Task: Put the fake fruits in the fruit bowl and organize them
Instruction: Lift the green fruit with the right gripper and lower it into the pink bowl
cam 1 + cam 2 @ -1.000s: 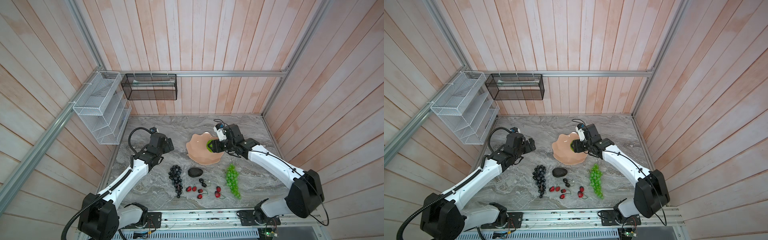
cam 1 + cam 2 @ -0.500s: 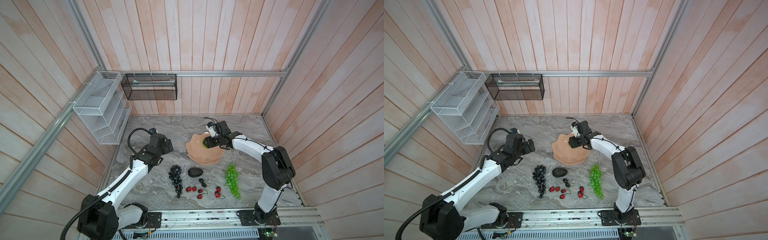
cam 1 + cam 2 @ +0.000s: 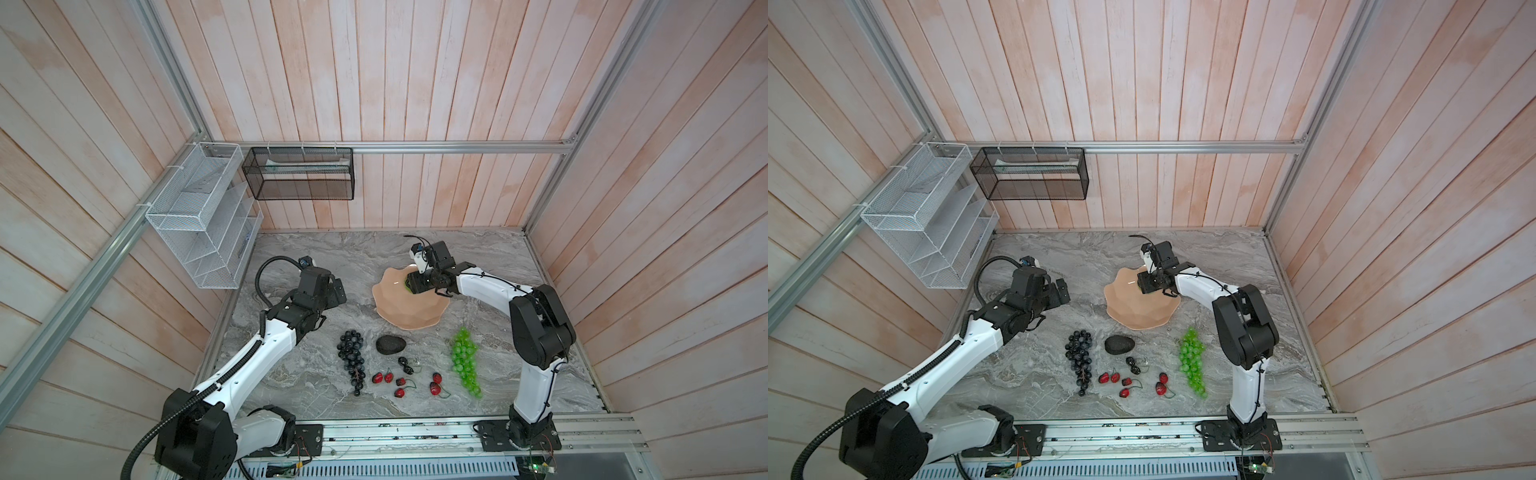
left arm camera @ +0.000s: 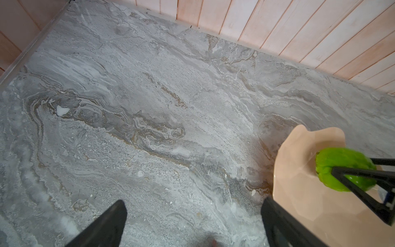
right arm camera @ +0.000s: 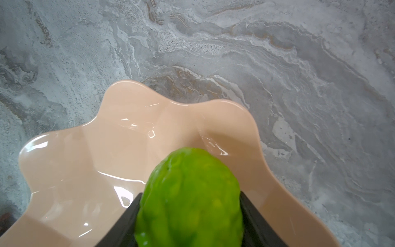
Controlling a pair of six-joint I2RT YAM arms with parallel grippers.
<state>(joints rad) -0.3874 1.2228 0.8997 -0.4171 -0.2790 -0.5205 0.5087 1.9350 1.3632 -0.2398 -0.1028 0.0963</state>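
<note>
The bright green knobbly fruit (image 5: 190,188) is clamped in the right gripper (image 3: 415,283) over the fruit bowl (image 3: 405,311), right of frame centre. Lowering and release are called for next. The left gripper (image 4: 192,222) is spread wide, empty.

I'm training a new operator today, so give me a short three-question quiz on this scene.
1. True or false: the right hand grips the green knobbly fruit over the bowl.
2. Fill in: the left hand is ___ and holds nothing.
3. The avocado lies: A) in the bowl; B) on the table between the purple grapes and green grapes; C) in the left hand.
Key: 1 true; 2 open; 3 B.
</note>
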